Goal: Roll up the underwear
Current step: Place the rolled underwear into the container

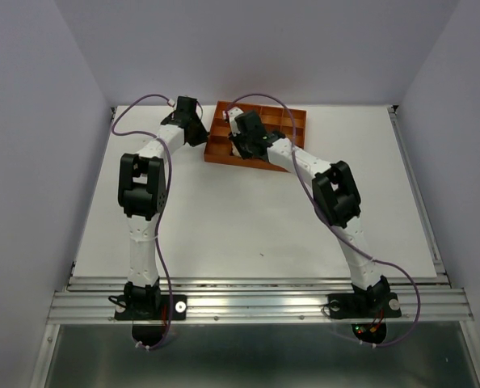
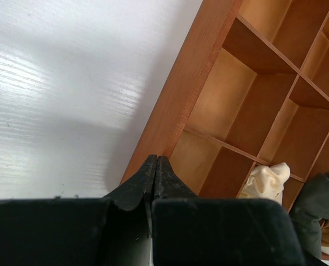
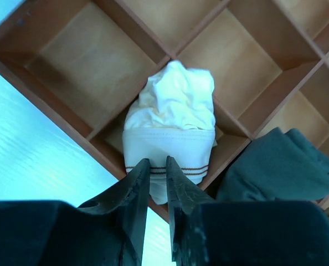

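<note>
— Left claw (image 2: 155, 163)?
— Fingers pressed together on nothing, tips just beside the tray's (image 2: 181, 105) outer wall, over the white table (image 2: 54, 83) (glossy, with a soft sheen).
— And the right claw (image 3: 157, 166)?
— Closing on the cream waistband of the pale brief (image 3: 173, 111), which sits bunched in a tray compartment by the tray's edge. The grey brief (image 3: 281, 166) lies just beside it, over neighbouring compartments.
— The room?
— Plain pale walls (image 1: 46, 97) close the table in on three sides. A metal rail (image 1: 256, 303) runs along the near edge under both arm bases. The tray sits askew at the far middle.
</note>
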Robot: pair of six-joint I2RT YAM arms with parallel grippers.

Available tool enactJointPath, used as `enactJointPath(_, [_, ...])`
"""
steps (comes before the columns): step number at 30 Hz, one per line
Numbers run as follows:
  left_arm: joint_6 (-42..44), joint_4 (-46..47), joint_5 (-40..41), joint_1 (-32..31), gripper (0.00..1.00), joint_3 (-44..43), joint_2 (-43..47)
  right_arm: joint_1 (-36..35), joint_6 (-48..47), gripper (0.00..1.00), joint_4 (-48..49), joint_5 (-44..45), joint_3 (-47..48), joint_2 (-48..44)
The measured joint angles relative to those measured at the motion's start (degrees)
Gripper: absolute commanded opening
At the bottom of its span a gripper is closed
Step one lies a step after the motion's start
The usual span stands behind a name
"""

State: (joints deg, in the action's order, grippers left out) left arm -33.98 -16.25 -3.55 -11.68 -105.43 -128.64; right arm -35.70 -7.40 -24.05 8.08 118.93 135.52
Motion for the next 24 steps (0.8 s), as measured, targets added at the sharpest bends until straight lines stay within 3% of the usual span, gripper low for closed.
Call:
enactJointPath(9, [-0.7,-0.2,0.7,-0.1,0.00,0.0,0.0,0.0,2.8,0.10,6.8,0.5,-8.2,-2.0])
enactJointPath(18, [-1.4,-0.9,0.6,0.0,0.00,0.0,0.1,0.2,7.1,0.09,12.9,1.8,-15.7,-5.3])
enactJointPath(24, [-2.1,-1.1,0.5,0.0,0.00,0.1,0.2,0.7,9.0,0.08,13.1,1.0,-15.9,-5.3])
